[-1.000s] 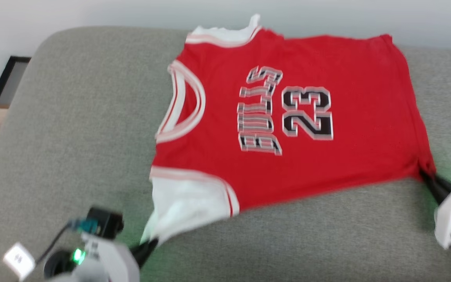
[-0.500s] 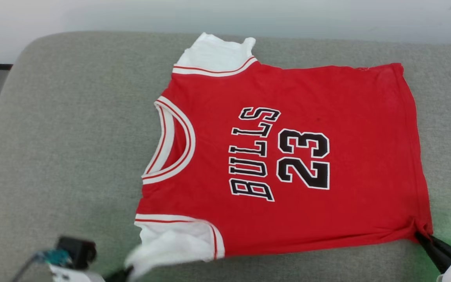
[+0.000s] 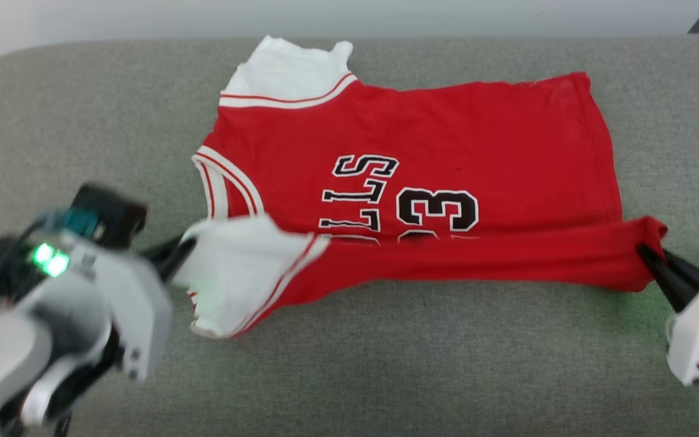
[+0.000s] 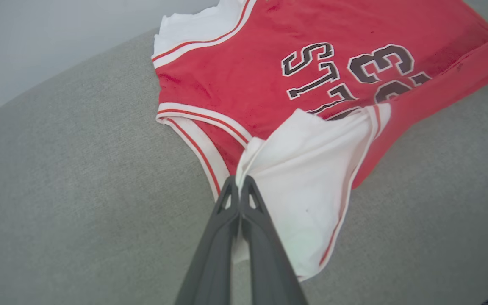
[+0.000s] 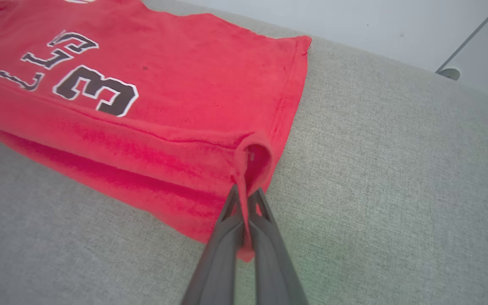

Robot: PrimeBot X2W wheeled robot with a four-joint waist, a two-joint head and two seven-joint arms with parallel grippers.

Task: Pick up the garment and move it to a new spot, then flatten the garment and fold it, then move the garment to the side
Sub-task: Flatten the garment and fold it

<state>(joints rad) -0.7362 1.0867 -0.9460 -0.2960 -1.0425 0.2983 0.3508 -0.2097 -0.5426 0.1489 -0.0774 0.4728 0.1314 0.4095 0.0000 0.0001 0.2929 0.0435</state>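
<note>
Bright, even and diffuse throughout, with only a thin soft shadow under the raised fold of the garment (image 3: pixel 446 121) on the grey cushion (image 3: pixel 386 364). Smeared by motion at the left gripper (image 3: pixel 185 246) and its pale wrist in the head view, sharper on the black lettering (image 3: pixel 361 167). Tinted faintly green on the cushion near the right gripper (image 3: pixel 644 250) and on the white sleeve (image 3: pixel 240 267); bowed at the edges in both wrist views.

Red garment (image 3: pixel 446 133) flat on grey cushion, near edge lifted, folding over.
</note>
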